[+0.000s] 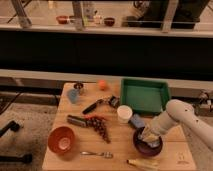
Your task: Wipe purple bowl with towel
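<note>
Inside the purple bowl [155,148], pincer [151,132] meets towel [143,135].

Wooden table [120,146] with many things
On it: orange bowl [55,137], green tray [145,98], white cup [124,114], grapes [100,126], purple bowl [148,150] with the gripper [148,135] at it.

Pale pincer [148,134] in purple bowl [139,146]; green tray [123,95], orange bowl [60,140], tan wooden table [120,147].

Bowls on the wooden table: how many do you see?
2. The orange bowl sits front left; the purple bowl is front right, with the gripper down in it. The arm may hide something small.
</note>
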`<state>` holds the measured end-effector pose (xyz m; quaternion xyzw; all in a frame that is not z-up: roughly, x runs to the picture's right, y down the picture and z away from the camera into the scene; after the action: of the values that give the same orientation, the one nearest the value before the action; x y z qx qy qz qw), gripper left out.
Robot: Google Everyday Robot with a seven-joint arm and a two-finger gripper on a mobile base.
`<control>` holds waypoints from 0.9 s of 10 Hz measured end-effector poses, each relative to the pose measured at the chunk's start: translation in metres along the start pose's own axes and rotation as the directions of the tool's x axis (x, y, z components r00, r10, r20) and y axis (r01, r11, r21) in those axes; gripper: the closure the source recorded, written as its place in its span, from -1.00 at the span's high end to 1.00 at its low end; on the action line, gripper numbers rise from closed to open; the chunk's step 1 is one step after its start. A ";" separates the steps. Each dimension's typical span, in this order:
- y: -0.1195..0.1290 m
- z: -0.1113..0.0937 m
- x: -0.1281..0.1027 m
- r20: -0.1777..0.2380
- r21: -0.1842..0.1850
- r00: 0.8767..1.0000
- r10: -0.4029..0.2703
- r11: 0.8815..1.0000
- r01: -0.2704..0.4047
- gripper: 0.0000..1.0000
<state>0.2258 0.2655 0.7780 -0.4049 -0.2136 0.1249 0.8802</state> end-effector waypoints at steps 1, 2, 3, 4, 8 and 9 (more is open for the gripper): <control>0.004 0.000 0.003 -0.001 -0.004 1.000 -0.004 1.000 0.004 -1.00; 0.007 -0.001 0.003 0.000 -0.007 1.000 -0.009 1.000 0.009 -1.00; 0.014 -0.002 0.002 0.001 -0.011 1.000 -0.023 1.000 0.023 -1.00; 0.022 -0.003 0.002 0.004 -0.016 0.999 -0.035 0.999 0.035 -1.00; 0.043 0.003 -0.019 0.007 -0.050 0.994 -0.111 0.993 0.111 -1.00; 0.049 0.004 -0.023 0.007 -0.058 0.992 -0.129 0.990 0.129 -1.00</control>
<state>0.2012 0.2905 0.7369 -0.4153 -0.2445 0.0624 0.8740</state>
